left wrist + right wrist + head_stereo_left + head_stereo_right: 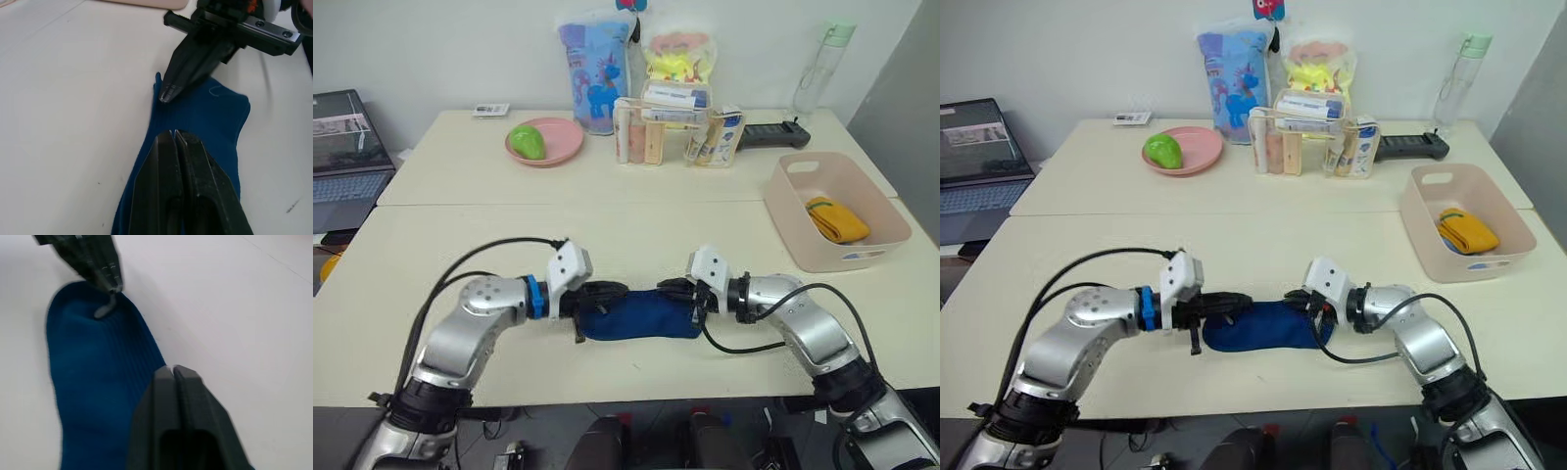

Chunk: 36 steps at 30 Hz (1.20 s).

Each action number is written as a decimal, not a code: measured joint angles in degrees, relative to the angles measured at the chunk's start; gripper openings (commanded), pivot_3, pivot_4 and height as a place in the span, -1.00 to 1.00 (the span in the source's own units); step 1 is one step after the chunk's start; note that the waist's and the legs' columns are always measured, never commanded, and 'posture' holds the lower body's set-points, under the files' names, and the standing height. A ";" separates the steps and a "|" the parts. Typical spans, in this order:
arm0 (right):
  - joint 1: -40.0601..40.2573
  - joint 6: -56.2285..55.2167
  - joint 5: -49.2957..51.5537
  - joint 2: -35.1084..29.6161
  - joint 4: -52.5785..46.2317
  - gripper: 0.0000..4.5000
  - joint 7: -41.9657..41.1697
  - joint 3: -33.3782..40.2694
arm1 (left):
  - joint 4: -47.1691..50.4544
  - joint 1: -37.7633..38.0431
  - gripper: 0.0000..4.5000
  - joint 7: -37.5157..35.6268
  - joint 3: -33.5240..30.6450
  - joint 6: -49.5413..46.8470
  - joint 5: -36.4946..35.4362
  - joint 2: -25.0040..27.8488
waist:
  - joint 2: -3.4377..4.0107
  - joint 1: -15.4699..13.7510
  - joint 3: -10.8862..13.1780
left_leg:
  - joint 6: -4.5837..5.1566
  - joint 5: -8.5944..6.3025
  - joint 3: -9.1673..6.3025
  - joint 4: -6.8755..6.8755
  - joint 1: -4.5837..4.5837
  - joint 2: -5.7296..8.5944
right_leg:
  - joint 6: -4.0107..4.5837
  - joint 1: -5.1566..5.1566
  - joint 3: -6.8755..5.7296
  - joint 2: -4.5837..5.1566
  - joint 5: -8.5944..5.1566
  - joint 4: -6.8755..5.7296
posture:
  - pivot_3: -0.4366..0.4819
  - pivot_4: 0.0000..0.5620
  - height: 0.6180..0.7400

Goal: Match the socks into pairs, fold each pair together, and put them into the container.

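No text, label, brand name or number can be read anywhere in these pictures. Toward the top centre of the head views, a blue pouch [595,76] carries a cartoon unicorn design, with no lettering that can be made out. Beside it, the boxes and tubes in the clear organiser box [674,132] bear printed labels, too small to read. At the left edge, the laptop [347,157] screen shows a window whose contents are illegible. A small white card [491,110] at the upper left of the table has dark marks that cannot be deciphered.
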State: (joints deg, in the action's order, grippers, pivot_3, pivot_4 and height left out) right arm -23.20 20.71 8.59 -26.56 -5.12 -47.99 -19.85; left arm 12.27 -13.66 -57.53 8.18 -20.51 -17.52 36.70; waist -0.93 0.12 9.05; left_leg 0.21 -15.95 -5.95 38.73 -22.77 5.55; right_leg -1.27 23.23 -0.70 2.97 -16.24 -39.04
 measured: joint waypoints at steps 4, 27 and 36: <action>2.15 -4.72 -2.75 -0.06 4.33 -0.98 0.61 -0.44 | -5.37 2.94 -1.00 2.14 2.73 5.67 5.48 -0.51 | 0.01 -0.01 0.00 | 0.00 0.00 0.00 -0.01 0.00 0.00 | 0.00 0.03 0.01 0.00 0.00 -0.01 | -0.05 -0.47 1.00; 5.95 0.04 4.76 -4.93 -6.55 -0.98 -7.87 2.40 | -1.12 5.52 -1.00 -3.06 -0.66 5.49 0.02 2.20 | 0.04 -0.02 -0.03 | 0.02 -0.01 -0.02 -0.04 0.05 -0.02 | 0.00 -0.04 0.00 0.00 0.00 0.00 | -0.05 -0.47 1.00; 6.89 -5.07 -2.74 -9.39 -4.69 -0.98 -8.29 -1.49 | -3.77 7.37 -1.00 -2.18 0.61 7.50 5.11 4.32 | 0.02 -0.21 -0.05 | 0.02 -0.01 -0.02 -0.03 0.08 -0.01 | 0.00 -0.07 0.00 0.00 0.00 0.02 | -0.05 -0.47 1.00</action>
State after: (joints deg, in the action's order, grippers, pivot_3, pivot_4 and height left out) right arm -16.32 15.64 5.86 -35.95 -9.81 -56.27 -21.34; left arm 8.50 -6.29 -59.71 8.79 -13.01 -12.41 41.02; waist -0.91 -0.09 9.01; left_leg 0.23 -15.96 -5.97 38.71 -22.69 5.54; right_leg -1.27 23.16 -0.70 2.96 -16.25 -39.02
